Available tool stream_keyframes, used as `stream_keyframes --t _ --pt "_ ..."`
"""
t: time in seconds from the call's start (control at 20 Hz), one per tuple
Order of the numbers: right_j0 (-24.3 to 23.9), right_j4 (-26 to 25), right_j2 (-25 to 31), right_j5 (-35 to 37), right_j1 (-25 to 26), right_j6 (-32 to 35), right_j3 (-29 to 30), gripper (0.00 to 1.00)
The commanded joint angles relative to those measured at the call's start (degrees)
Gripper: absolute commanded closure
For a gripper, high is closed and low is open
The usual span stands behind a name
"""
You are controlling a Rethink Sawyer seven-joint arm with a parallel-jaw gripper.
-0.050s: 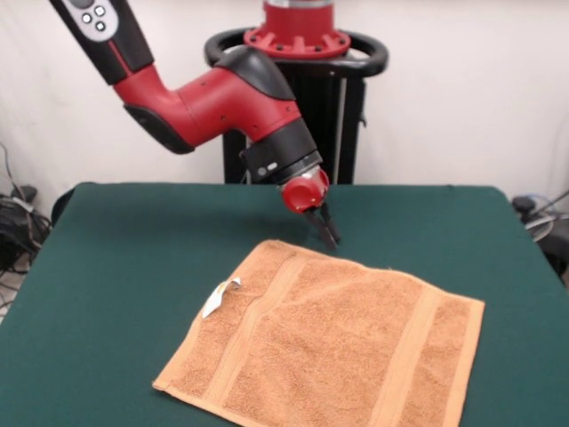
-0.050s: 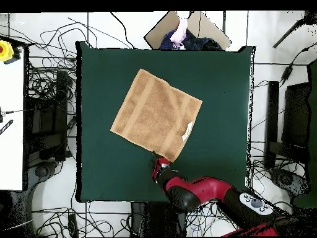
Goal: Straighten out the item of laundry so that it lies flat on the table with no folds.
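Note:
The orange-tan towel (image 1: 329, 342) lies spread out on the dark green table (image 1: 116, 267), turned at an angle, with two flat woven bands and a small white tag (image 1: 219, 298) curling up at its left edge. In the overhead view the towel (image 2: 155, 113) shows as a flat tilted square with the tag (image 2: 188, 129) on its right edge. My gripper (image 1: 328, 236) hangs just behind the towel's far corner, fingers close together and shut, holding nothing. From above, the gripper (image 2: 155, 160) sits right at the towel's lower corner.
The red arm (image 1: 222, 102) reaches in from the upper left of the front view. Cables lie on the floor around the table (image 2: 99, 173). A cardboard box with cloth items (image 2: 182, 34) stands beyond the table's far edge in the overhead view.

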Motion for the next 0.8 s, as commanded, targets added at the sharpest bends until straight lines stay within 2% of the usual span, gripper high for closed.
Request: stream_keyframes --t 0.05,0.25,0.5,0.8 --pt "-1.8 -2.29 1.49 5.74 2.83 11.4 -5.95 0.0" --pt "-2.78 -2.15 2.23 6.17 2.69 11.04 -5.92 0.0" --pt "-1.47 0.19 -0.91 -5.86 -0.71 13.91 -7.22 0.0" --pt "-1.3 0.9 -1.54 -7.08 -0.87 14.4 -7.75 0.0"
